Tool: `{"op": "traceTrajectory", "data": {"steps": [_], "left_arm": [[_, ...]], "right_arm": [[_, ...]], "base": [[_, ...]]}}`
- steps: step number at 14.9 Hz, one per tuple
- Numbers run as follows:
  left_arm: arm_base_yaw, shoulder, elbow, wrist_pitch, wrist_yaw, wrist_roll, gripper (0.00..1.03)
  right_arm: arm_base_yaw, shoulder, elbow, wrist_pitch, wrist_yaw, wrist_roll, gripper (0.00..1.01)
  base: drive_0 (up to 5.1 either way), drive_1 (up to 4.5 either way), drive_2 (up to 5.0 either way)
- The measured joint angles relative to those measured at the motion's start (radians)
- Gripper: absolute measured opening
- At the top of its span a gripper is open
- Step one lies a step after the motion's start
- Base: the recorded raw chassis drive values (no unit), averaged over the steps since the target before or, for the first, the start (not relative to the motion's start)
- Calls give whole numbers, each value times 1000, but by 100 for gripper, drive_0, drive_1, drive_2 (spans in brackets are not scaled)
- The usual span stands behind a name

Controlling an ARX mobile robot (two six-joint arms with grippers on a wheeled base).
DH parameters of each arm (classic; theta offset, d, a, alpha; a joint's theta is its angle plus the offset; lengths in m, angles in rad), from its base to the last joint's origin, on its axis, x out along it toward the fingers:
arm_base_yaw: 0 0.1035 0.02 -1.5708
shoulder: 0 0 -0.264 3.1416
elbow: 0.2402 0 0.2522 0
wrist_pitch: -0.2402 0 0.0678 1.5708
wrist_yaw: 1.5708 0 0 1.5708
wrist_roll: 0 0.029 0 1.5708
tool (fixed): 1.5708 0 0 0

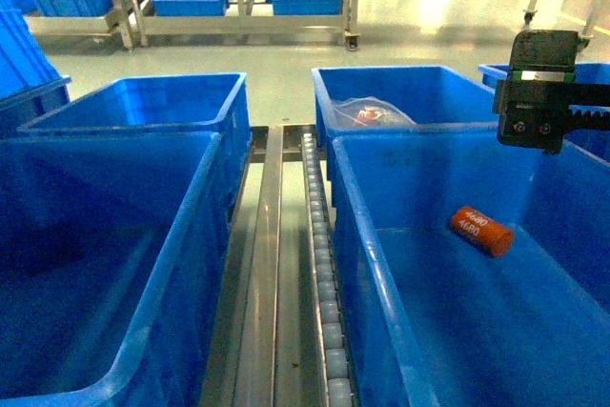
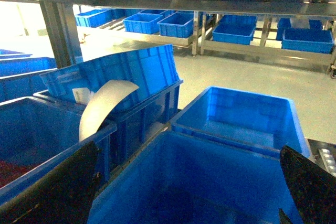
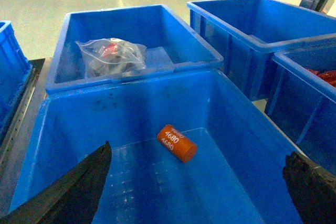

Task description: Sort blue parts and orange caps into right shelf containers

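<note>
Blue walls fill your left wrist view: the left gripper hangs wide open and empty over a crate. At your right, the orange cap lies on its side in the near right crate, with the right gripper, spread and empty, at six o'clock from it.

One orange cap – four near crates, perhaps more behind
</note>
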Motion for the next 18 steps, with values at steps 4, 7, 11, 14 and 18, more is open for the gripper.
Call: {"op": "traceTrajectory", "data": {"steps": [4, 7, 11, 14, 18], "left_arm": [[0, 2, 0, 0, 0, 0, 98], [0, 2, 0, -3, 0, 0, 98], [1, 2, 0, 2, 0, 0, 98], [1, 3, 0, 1, 0, 0, 98], [1, 3, 0, 2, 0, 0, 98]], "right_arm": [[0, 1, 0, 0, 0, 0, 98], [0, 1, 0, -2, 0, 0, 98], [0, 1, 0, 0, 0, 0, 98], [0, 1, 0, 0, 0, 0, 98], [0, 0, 0, 0, 0, 0, 98]], "base": [[0, 0, 0], [0, 0, 0], [0, 0, 0], [13, -265, 291], [14, -403, 430]]}}
